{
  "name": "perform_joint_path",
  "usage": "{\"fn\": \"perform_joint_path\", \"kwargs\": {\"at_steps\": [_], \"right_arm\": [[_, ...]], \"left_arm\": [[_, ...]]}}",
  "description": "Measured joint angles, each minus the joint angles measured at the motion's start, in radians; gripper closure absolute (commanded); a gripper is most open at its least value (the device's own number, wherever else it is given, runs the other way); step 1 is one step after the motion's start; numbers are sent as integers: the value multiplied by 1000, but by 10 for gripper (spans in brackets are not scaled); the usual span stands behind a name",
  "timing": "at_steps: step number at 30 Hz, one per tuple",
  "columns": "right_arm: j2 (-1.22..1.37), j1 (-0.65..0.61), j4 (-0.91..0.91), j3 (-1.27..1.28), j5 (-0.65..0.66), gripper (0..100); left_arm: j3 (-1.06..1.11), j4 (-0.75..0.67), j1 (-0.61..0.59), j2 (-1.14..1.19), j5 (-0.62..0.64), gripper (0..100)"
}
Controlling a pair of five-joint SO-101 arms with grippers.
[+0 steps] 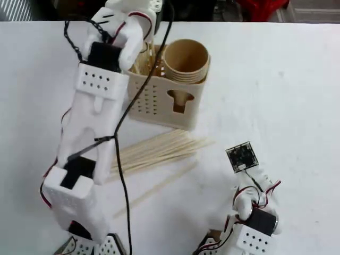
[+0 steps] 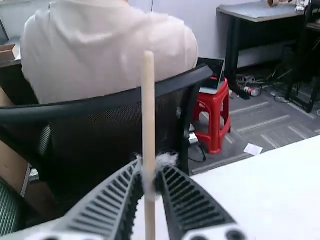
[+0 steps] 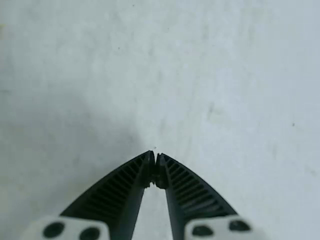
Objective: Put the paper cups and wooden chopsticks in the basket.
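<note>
A cream perforated basket [image 1: 159,103] stands at the table's far middle with a stack of brown paper cups [image 1: 186,61] nested in its right half. Several wooden chopsticks [image 1: 154,151] lie in a loose pile on the table in front of it. The left arm stretches up the left side to the basket's left half. My left gripper [image 2: 150,175] is shut on a single upright wooden chopstick [image 2: 148,115]. The right arm [image 1: 249,212] rests low at the near right. My right gripper [image 3: 155,165] is shut on nothing, pointing at bare table.
A stray chopstick [image 1: 159,186] lies apart, nearer the front. A black cable [image 1: 125,175] runs along the left arm. Beyond the table's far edge are a black mesh chair [image 2: 100,130] with a seated person and a red stool [image 2: 215,115].
</note>
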Motion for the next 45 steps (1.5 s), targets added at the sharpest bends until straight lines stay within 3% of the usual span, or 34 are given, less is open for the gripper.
{"fn": "perform_joint_path", "kwargs": {"at_steps": [6, 14, 18, 21, 24, 27, 32, 37, 45], "right_arm": [[0, 0, 0, 0, 0, 981], [0, 0, 0, 0, 0, 981], [0, 0, 0, 0, 0, 981], [0, 0, 0, 0, 0, 981], [0, 0, 0, 0, 0, 981], [0, 0, 0, 0, 0, 981], [0, 0, 0, 0, 0, 981], [0, 0, 0, 0, 0, 981], [0, 9, 0, 0, 0, 981]], "left_arm": [[-26, 123, -32, 2, 100, 846], [-203, 333, -92, 2, 161, 846], [-356, 525, -97, 2, 161, 846], [-477, 761, -80, 3, 75, 860], [-471, 936, -31, 3, -106, 904], [-288, 956, -18, 5, -253, 937], [-5, 959, 14, -20, -296, 915], [264, 942, 120, -126, -331, 898], [789, 641, 261, -178, -414, 883]]}}
